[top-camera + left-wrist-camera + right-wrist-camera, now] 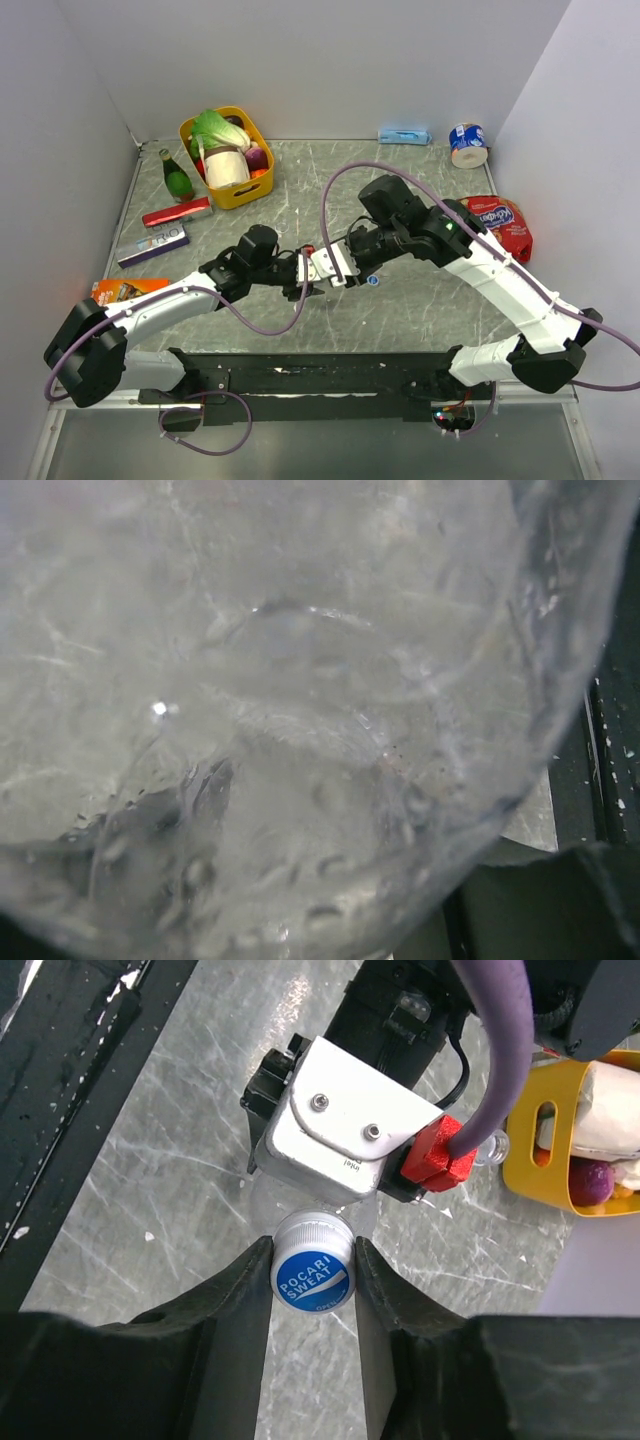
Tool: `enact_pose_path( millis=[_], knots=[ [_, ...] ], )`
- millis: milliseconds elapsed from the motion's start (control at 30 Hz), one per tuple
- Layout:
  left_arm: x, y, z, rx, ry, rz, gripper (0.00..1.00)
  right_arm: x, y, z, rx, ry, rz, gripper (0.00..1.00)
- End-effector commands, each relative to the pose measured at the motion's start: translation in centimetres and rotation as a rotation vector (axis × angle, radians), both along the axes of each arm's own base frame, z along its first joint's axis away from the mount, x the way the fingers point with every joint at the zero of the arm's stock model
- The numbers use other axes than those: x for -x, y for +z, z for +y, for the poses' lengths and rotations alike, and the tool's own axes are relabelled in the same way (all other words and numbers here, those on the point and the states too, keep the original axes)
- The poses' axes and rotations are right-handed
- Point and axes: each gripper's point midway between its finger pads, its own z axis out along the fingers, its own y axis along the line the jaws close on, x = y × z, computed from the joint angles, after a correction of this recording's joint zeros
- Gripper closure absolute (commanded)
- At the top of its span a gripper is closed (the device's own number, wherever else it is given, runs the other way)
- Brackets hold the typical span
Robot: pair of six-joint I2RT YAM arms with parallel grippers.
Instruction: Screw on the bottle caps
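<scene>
The round blue bottle cap, with white lettering and a ribbed pale skirt, sits at the top of a clear colourless plastic bottle over the middle of the grey marbled table. The right gripper grasps the cap, its jaws part-way closed and one dark finger pressed to each side. Just beyond the cap, the left gripper is clenched on the bottle. Bare marble shows on either side. The black front rail and the yellow plastic basket lie well apart from the cap.
</scene>
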Motion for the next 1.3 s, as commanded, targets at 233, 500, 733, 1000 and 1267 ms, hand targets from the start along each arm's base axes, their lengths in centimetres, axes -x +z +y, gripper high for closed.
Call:
enact_pose_path(
  millis=[233,500,733,1000,1267],
  knots=[
    [-3.8,4.9,-1.2,0.264,0.314,0.038,0.99,-2.1,4.9,3.0,-0.244,-0.355,0.267,1.00],
    [-3.7,6.6,-2.7,0.410,0.462,0.174,0.99,-2.1,5.5,3.8,-0.291,-0.631,0.575,1.00],
    [-5.7,7.1,-1.8,0.463,0.617,0.172,0.99,-4.9,6.0,3.5,-0.386,-0.922,0.637,1.00],
    [-8.3,7.6,-2.1,0.539,0.817,0.314,0.99,-9.2,5.8,5.1,-0.429,-1.105,0.640,1.00],
    [-7.2,6.5,-1.7,0.479,0.734,0.299,0.13,-9.0,5.1,3.5,-0.415,-1.050,0.580,1.00]
  ],
)
